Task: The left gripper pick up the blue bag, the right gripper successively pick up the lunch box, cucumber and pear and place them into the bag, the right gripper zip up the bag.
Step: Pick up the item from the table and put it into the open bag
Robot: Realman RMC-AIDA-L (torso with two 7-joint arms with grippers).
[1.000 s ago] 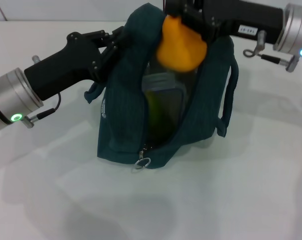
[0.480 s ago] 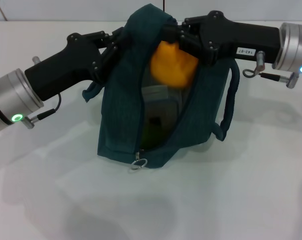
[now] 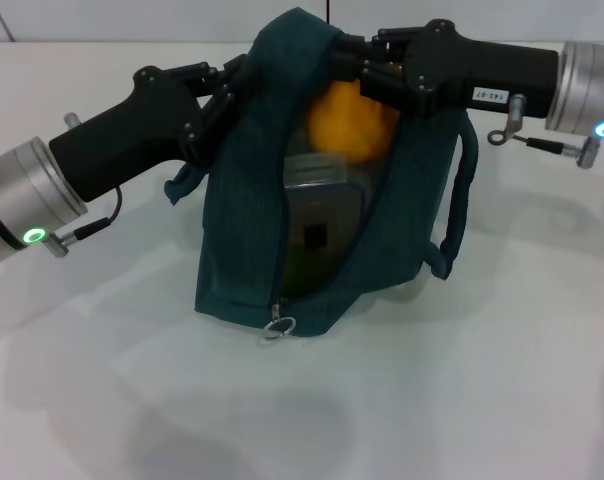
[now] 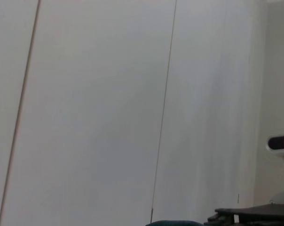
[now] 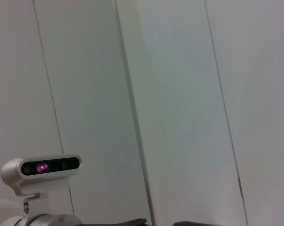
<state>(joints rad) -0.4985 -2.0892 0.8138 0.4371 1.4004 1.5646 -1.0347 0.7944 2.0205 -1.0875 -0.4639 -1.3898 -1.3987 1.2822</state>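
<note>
- The left tool, on a black arm reaching in from the robot's left, is clamped on the upper left edge of the blue bag and holds that side up; its fingertips are buried in the fabric.
- The blue bag stands upright on the white counter, its front zipper parted into a wide opening directly between the two tools. The silver zipper pull lies at the bottom of the opening, well below both tools.
- Inside the opening, below the tools, sits the lunch box, a clear container with a grey lid. Beneath it a green patch shows, too shadowed to identify with certainty.
- The pear, yellow-orange, is at the top of the opening, just under the right tool and above the lunch box.
- The right tool comes in from the robot's right at the mouth of the bag, touching the pear; whether its fingers grip the fruit or have let go cannot be told, since the bag's rim and the tool's body hide them.
- A bag strap hangs down the side of the bag below the right arm.
- Both wrist views show only a pale panelled wall, with slivers of the bag and arm at the edge.
</note>
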